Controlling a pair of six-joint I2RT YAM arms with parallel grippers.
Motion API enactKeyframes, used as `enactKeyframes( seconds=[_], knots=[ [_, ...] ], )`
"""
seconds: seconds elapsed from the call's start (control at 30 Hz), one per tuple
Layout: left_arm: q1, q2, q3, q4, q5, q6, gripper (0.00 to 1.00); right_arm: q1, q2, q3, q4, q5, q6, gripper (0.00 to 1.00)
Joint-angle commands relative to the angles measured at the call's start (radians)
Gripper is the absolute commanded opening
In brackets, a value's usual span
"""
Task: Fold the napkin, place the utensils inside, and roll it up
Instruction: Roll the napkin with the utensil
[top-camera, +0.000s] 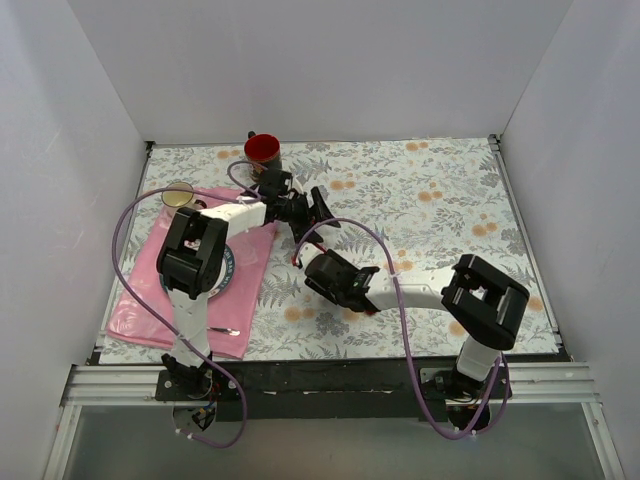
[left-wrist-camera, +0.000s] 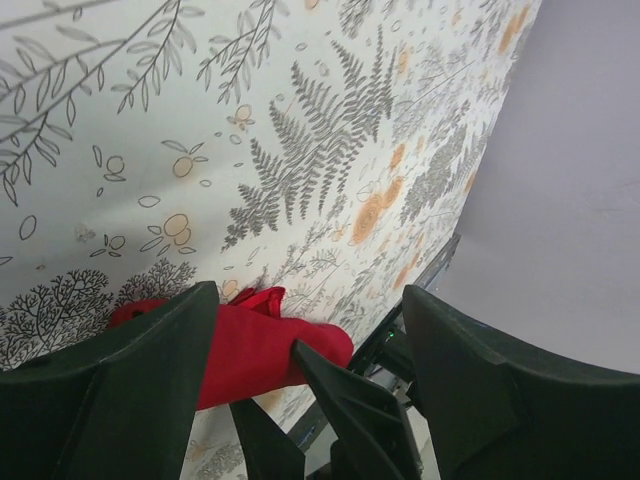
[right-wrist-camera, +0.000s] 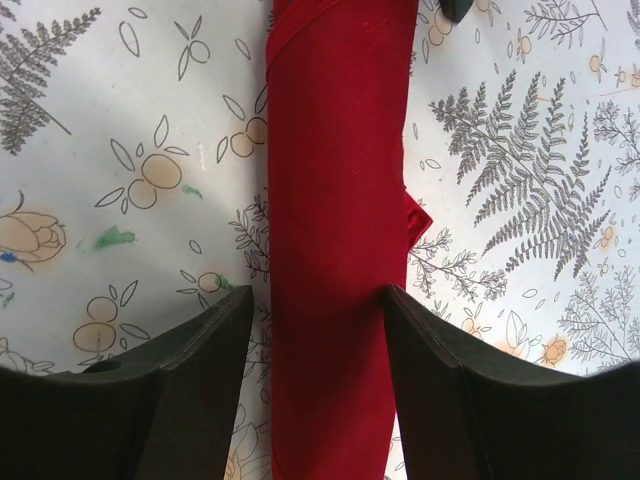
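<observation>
The napkin (right-wrist-camera: 335, 200) is a tight bright red roll lying on the fern-print tablecloth. In the right wrist view it runs straight up between my right gripper's (right-wrist-camera: 318, 292) open fingers; the right finger touches its edge and the left finger stands a little off it. My left gripper (left-wrist-camera: 310, 295) is open wide just above one end of the roll (left-wrist-camera: 250, 345). In the top view both grippers, left (top-camera: 318, 208) and right (top-camera: 306, 262), meet at the table's middle and hide the roll. No gold utensils show.
A pale pink placemat (top-camera: 150, 290) with a plate (top-camera: 228, 272) lies at the left under the left arm. A small mug (top-camera: 179, 194) sits at its far corner and a red cup (top-camera: 263, 149) at the back. White walls close three sides.
</observation>
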Motion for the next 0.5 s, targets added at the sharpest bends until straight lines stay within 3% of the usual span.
enactKeyframes(
  seconds=[0.0,0.27,0.47],
  knots=[
    [0.024,-0.066,0.101,-0.075,0.015,0.028,0.75,-0.002,0.041,0.001,0.049,0.057,-0.006,0.62],
    [0.032,-0.151,0.122,-0.158,-0.024,0.08,0.76,-0.026,0.072,-0.021,0.062,0.058,0.018,0.59],
    [0.047,-0.263,0.089,-0.21,-0.105,0.142,0.77,-0.081,0.067,-0.038,0.062,-0.037,0.073,0.41]
  ],
)
